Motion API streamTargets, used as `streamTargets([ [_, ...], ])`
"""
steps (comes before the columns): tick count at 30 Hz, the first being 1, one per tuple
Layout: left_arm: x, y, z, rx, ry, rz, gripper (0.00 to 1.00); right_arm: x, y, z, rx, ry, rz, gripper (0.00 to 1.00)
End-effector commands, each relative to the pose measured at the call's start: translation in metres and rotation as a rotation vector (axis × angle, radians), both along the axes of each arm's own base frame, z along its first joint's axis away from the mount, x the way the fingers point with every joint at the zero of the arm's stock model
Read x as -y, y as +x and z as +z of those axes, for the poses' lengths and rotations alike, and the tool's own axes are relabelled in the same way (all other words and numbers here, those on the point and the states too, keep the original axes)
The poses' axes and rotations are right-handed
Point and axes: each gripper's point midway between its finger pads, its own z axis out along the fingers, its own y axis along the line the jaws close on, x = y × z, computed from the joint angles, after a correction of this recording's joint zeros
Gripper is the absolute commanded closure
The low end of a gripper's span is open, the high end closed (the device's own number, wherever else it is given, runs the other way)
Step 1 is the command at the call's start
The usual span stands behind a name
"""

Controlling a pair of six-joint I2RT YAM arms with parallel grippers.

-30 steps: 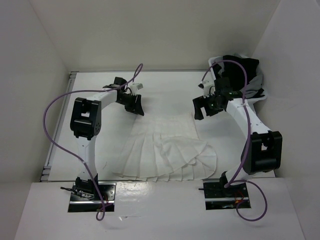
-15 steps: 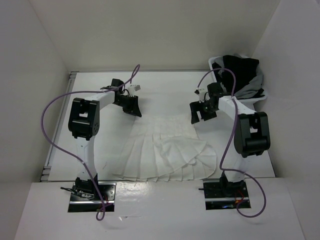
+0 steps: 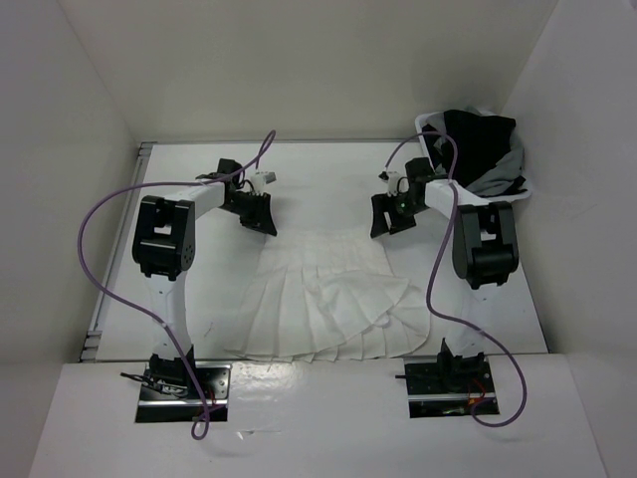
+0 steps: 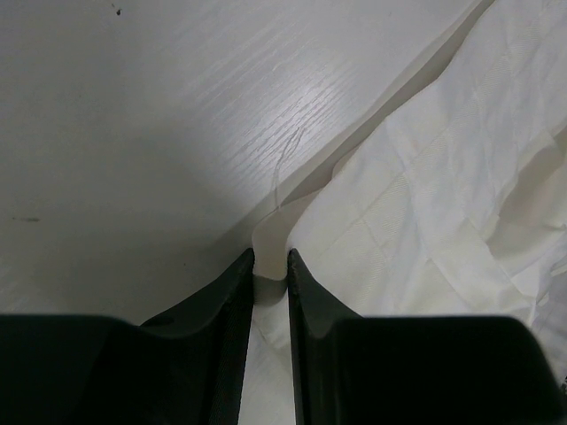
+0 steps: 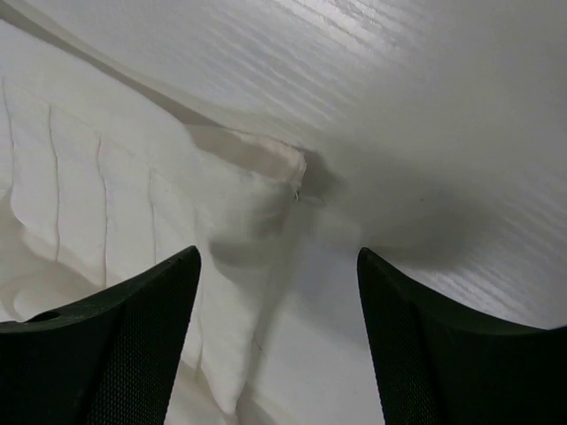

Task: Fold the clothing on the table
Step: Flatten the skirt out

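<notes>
Skirt [image 3: 328, 309] edge in left gripper [image 4: 270, 258], right gripper [image 5: 278, 257] wide over corner

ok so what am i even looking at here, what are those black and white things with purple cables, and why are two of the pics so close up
It is a robot: a left arm and a right arm, bolted to the near edge of a white table. The wide picture comes from a fixed camera above and behind them. The two close-ups come from a small camera on each wrist, so the dark shapes at the bottom are that arm's own fingers. A white pleated skirt lies spread on the table. A basket of dark clothes sits in the far right corner. The left pincer is closing on one far corner of the skirt. The right pincer is open over the other far corner, holding nothing.
</notes>
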Motion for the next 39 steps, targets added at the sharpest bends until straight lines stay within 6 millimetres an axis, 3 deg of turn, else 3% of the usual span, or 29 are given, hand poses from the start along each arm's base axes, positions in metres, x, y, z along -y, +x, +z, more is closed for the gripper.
streamTargets([
  [1,-0.008,-0.009,0.003,0.011,0.033,-0.029,0.72,-0.009,0.017,0.007,0.022,0.081,0.012,0.24],
  [10,-0.008,-0.011,0.002,0.008,0.036,-0.035,0.73,-0.011,0.033,-0.005,0.006,0.11,0.014,0.33],
  [14,-0.009,-0.012,0.002,0.005,0.038,-0.042,0.74,-0.016,0.033,-0.011,-0.02,0.137,0.024,0.46],
  [24,-0.007,-0.012,-0.006,-0.014,0.031,-0.045,0.82,-0.018,0.033,-0.021,-0.045,0.15,0.036,0.56],
  [27,-0.007,-0.011,-0.008,-0.015,0.031,-0.045,0.94,-0.018,0.032,-0.025,-0.055,0.149,0.035,0.69],
  [30,-0.007,-0.009,-0.005,-0.006,0.032,-0.052,1.0,-0.019,0.035,-0.022,-0.046,0.15,0.036,0.89],
  [31,-0.007,-0.005,-0.003,0.004,0.031,-0.051,1.0,-0.017,0.033,-0.024,-0.054,0.141,0.032,1.0],
  [35,-0.008,0.001,0.011,0.039,0.042,-0.054,1.0,-0.016,0.041,-0.003,0.001,0.131,0.039,1.0],
  [38,-0.011,0.016,0.045,0.128,0.068,-0.039,1.0,-0.013,0.051,0.031,0.082,0.113,0.035,1.0],
  [39,-0.014,0.021,0.064,0.181,0.082,-0.029,1.0,-0.012,0.055,0.052,0.13,0.107,0.033,1.0],
])
